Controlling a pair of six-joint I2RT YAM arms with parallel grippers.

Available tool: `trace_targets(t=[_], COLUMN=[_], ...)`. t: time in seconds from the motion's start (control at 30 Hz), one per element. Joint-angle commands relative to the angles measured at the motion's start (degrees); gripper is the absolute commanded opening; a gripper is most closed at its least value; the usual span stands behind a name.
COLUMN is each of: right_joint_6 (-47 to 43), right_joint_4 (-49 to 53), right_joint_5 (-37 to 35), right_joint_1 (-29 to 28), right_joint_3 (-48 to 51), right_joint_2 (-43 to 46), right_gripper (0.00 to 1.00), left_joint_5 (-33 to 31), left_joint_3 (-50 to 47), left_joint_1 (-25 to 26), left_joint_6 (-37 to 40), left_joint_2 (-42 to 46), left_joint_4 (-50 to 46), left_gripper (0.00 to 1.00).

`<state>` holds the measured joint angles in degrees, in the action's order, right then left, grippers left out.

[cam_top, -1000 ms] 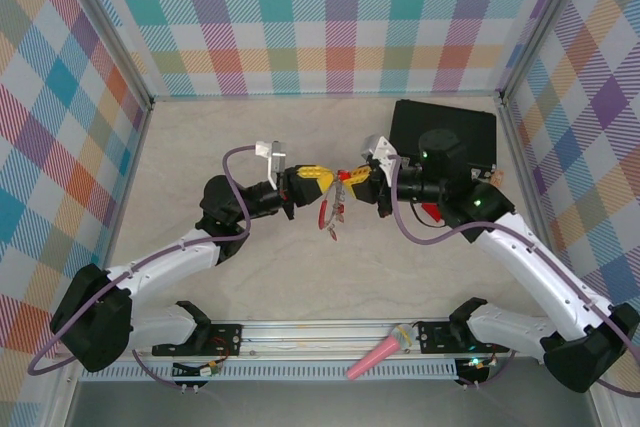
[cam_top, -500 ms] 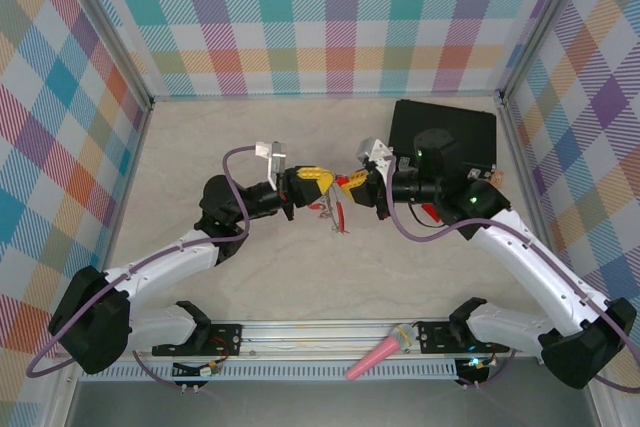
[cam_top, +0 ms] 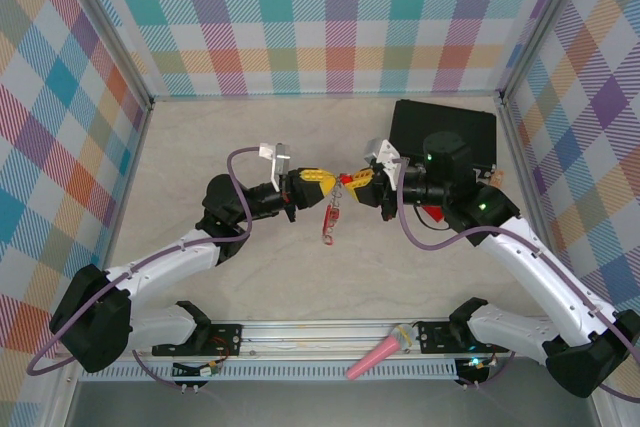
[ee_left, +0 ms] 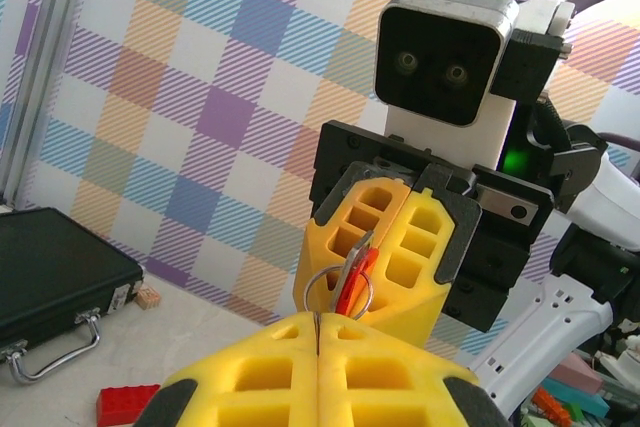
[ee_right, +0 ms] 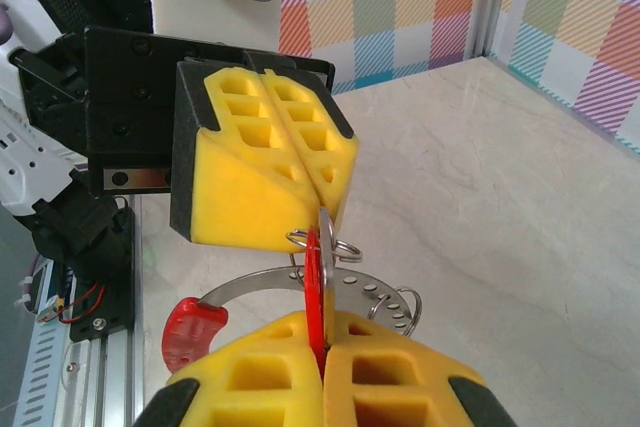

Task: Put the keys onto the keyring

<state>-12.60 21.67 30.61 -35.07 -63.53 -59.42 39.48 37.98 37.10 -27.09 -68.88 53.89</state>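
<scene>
The 2 white-and-black robot arms reach inward from the near edge, elbows bent, with their wrists held above the tabletop (cam_top: 250,277). The left gripper (cam_top: 332,178), with yellow honeycomb fingers, and the matching right gripper (cam_top: 349,181) face each other tip to tip, nearly touching. Both pairs of jaws are pressed together.

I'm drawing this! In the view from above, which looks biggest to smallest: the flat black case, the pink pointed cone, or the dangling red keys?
Largest: flat black rectangular case.
Then: pink tapered cone.
Smallest: bunch of red-headed metal keys, though it hangs raised, nearer the camera.
</scene>
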Motion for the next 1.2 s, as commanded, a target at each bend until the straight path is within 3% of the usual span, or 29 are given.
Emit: trace_targets(t=[0.0,0.1,0.13,0.17,0.2,0.33,0.57,0.67,0.8,0.83,1.17], right_joint_6=[0.28,0.37,0.38,0.32,0.30,0.30,-0.28,-0.32,0.03,0.37,1.72], right_joint_4=[-3.19,-3.16,-3.05,-2.76,-2.45,-2.04,-1.81,-1.47,-1.84,-2.26,-7.06], right_joint_5=[-0.21,-2.13,-2.68,-3.12,-3.56,-5.21,-6.93,-6.90,-7.40,-7.71,-8.29], right_joint_1=[-0.18,-0.21,-0.17,-0.17,-0.17,-0.17,-0.17,-0.14,-0.19,-0.23,-1.62], right_joint_3=[0.10,-0.19,-0.28,-0.43,-0.61,-0.63,-0.61,-1.44,-2.89,-3.29,-13.19], right_joint_2=[1.05,1.29,1.32,1.25,1.08,0.80,-1.36,-3.80,-8.01,-9.37,-27.07], right_gripper=[0.02,0.02,0.02,0.02,0.02,0.02,0.02,0.02,0.02,0.01,0.00], left_joint_5=[0.20,-0.22,-0.49,-0.83,-1.20,-3.20,-9.06,-12.67,-17.85,-19.73,-29.28], left_joint_3=[1.00,0.70,0.60,0.45,0.36,-0.34,-2.90,-4.30,-5.92,-6.30,-9.00], left_joint_1=[-0.01,-0.02,-0.01,-0.06,-0.10,-0.34,-1.31,-1.82,-2.39,-2.47,-2.74], left_joint_6=[1.99,2.23,2.30,2.32,2.38,2.81,3.78,4.35,5.87,6.30,10.45], left_joint_2=[-0.10,-0.07,-0.06,0.00,0.14,1.31,5.28,7.48,11.06,12.15,21.02], left_joint_4=[-1.12,-1.15,-1.15,-1.23,-1.25,-1.92,-3.43,-4.71,-7.85,-8.98,-16.88], left_gripper=[0.00,0.00,0.06,0.22,0.31,0.53,0.72,0.91,0.94,1.00,1.00])
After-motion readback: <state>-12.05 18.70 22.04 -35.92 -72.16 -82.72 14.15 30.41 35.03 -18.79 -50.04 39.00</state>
